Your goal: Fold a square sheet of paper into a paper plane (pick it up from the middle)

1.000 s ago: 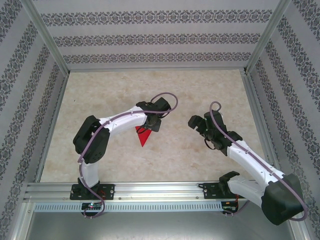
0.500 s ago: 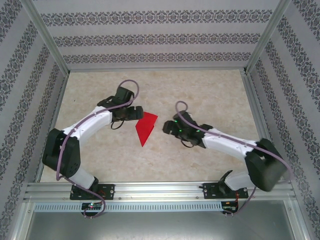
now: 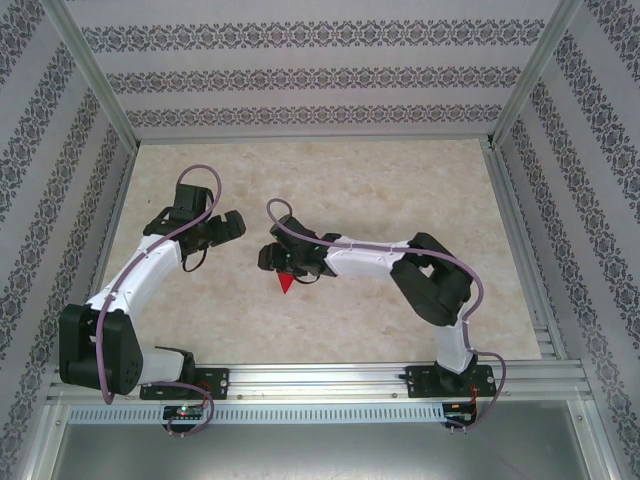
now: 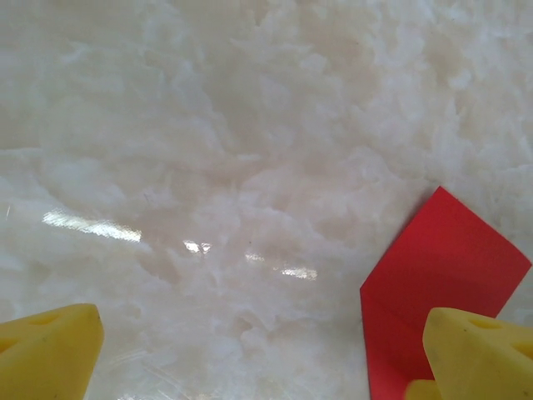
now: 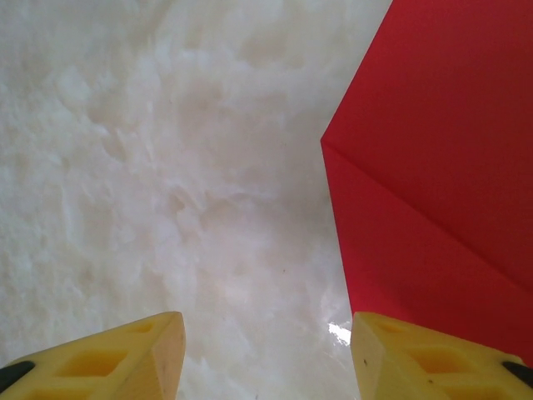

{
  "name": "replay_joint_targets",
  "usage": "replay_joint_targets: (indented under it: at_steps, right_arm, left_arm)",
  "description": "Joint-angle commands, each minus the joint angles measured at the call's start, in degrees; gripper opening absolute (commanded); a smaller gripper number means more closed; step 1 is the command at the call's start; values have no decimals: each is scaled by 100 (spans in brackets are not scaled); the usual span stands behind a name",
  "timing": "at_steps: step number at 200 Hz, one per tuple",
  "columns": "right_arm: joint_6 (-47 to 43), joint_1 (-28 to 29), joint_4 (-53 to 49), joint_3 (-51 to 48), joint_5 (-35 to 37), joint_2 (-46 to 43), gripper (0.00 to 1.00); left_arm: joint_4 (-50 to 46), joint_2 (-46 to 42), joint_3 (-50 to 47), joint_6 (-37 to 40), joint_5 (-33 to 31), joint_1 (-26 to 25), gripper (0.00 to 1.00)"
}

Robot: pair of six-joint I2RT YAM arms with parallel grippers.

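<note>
overhead, rt pincer hides paper, wrist-cam, crease

The square sheet of paper, bright red and folded into a narrower pointed shape with a diagonal crease, lies flat near the middle of the counter, its tip toward the near edge.

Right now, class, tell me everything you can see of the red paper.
The red paper is thin and matte, lying flat on the pale marbled table. It is folded: a straight diagonal edge of one layer crosses another. From above, its pointed tip sticks out from under the right gripper, aimed at the near edge. Whether the jaws touch it is unclear.
</note>
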Motion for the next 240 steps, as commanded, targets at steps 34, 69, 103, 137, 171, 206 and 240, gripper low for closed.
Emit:
replay_joint_targets:
  at_steps: [34, 69, 103, 137, 171, 206, 240]
  right_arm:
    - [-725, 38, -790, 138, -484, 232, 55]
    - [-1915, -168, -1560, -438, -528, -104, 55]
    - [-3225, -612, -2251, -1056, -385, -751, 56]
    - [-2963, -627, -1921, -1220, -9, -1683, 57]
    - [-1186, -454, -1185, -1205, 968, -1885, 62]
    - [-537, -362, -1404, -306, 1240, -914, 60]
    - [-579, -362, -1487, 315, 1416, -200, 59]
  left_arm:
    - [287, 83, 14, 166, 486, 118, 100]
    - [335, 13, -30, 175, 608, 119, 100]
    - [495, 12, -144, 135, 944, 111, 100]
    - [653, 27, -244, 93, 1269, 115, 100]
    - [796, 30, -323, 65, 1534, 111, 100]
    - [791, 64, -325, 88, 1467, 113, 100]
    - [819, 116, -353, 80, 1539, 111, 100]
